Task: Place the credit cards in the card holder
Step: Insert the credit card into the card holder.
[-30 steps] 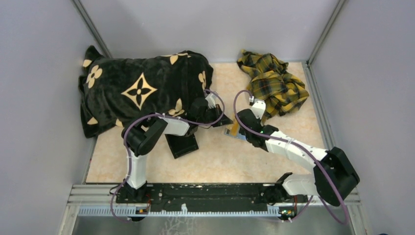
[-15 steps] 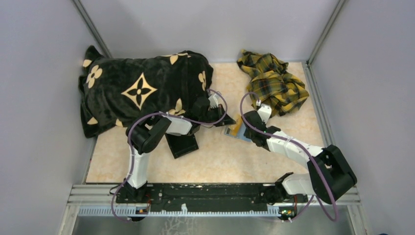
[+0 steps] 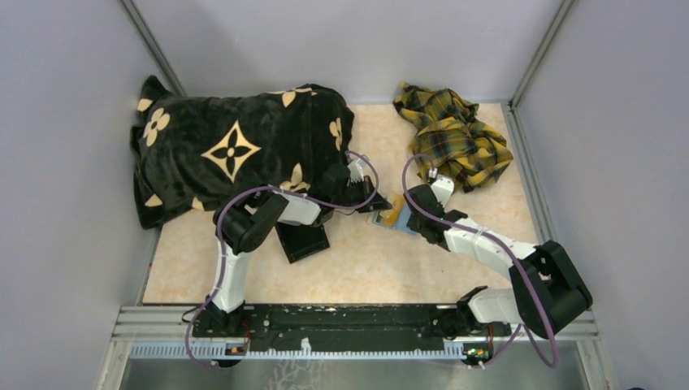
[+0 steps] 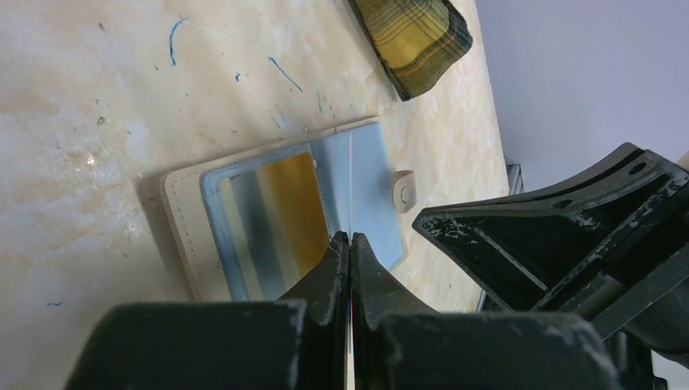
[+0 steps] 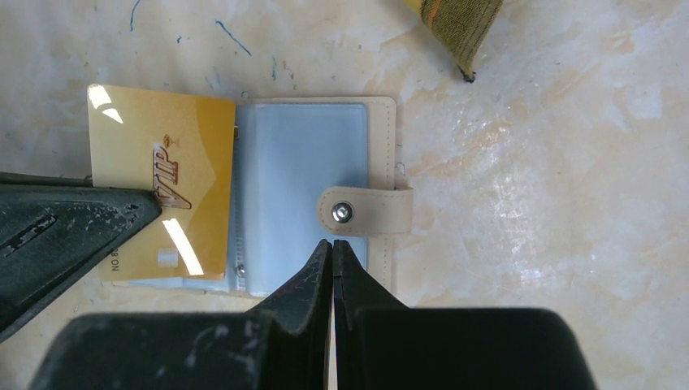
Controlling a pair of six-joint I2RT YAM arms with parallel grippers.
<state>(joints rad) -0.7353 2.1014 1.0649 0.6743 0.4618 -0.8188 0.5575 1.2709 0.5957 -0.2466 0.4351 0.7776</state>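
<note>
Card holder (image 5: 301, 162) open, gold card (image 5: 154, 162) maybe part-inserted; left pincer (image 4: 349, 244), right pincer (image 5: 332, 248) closed.

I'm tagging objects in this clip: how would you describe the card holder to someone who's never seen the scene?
Between the black flower-patterned blanket on the left and the yellow plaid cloth on the right, look mid-table. The card holder lies open there. Unlike the black tray nearby, it is small and beige, with blue-grey sleeves, a snap tab and a gold card overlapping it.
</note>
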